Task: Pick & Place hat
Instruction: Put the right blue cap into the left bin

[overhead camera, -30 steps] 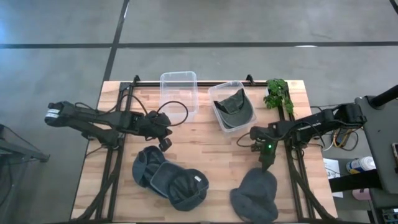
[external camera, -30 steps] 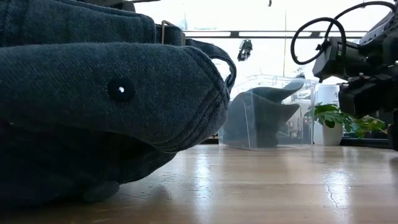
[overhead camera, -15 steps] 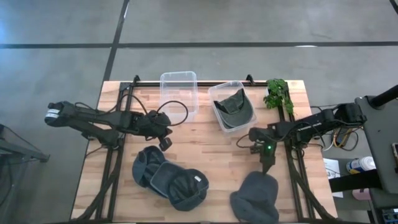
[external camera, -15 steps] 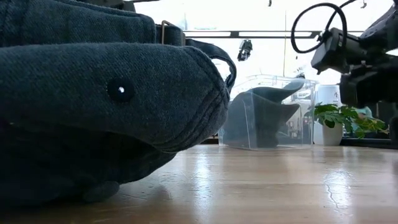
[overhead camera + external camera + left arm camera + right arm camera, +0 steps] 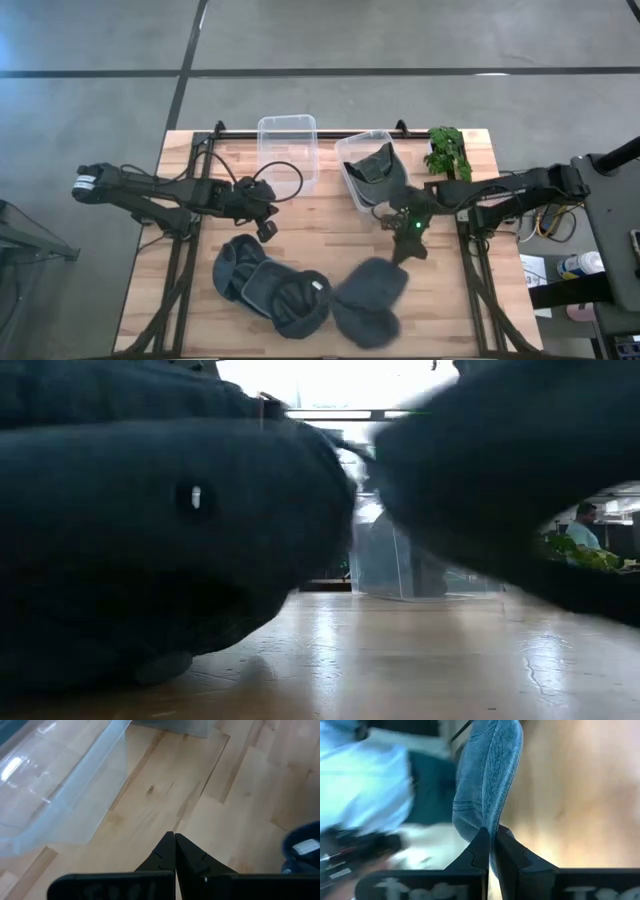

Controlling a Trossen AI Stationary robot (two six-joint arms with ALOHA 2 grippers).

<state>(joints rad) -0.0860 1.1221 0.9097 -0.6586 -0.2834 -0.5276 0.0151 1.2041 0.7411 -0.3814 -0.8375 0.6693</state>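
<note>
A grey denim hat (image 5: 368, 298) hangs from my right gripper (image 5: 404, 247), which is shut on it above the table's middle front. In the low view this hat (image 5: 500, 460) fills the upper right, blurred. Two more dark caps (image 5: 272, 290) lie overlapping on the table at front left. Another hat (image 5: 378, 168) sits in the right clear bin (image 5: 346, 152). My left gripper (image 5: 266, 230) hovers shut over bare wood left of centre, touching nothing. My right gripper pinches an edge of the grey hat (image 5: 489, 822) between its two fingers. The fingers slant down toward the table's near edge. The hat hangs below and ahead of them toward the front left; whether its lower end is clear of the table I cannot tell.
An empty clear bin (image 5: 288, 145) stands at the far edge beside the bin with the hat. A small green plant (image 5: 447, 150) stands at the far right. Bare wood shows at the front right (image 5: 450, 320). A person (image 5: 585, 520) is in the room beyond.
My right gripper has risen and gone toward the table's left and far edges with the grey hat. The hat has come up off its place at the front right and swung left, next to the two caps.
</note>
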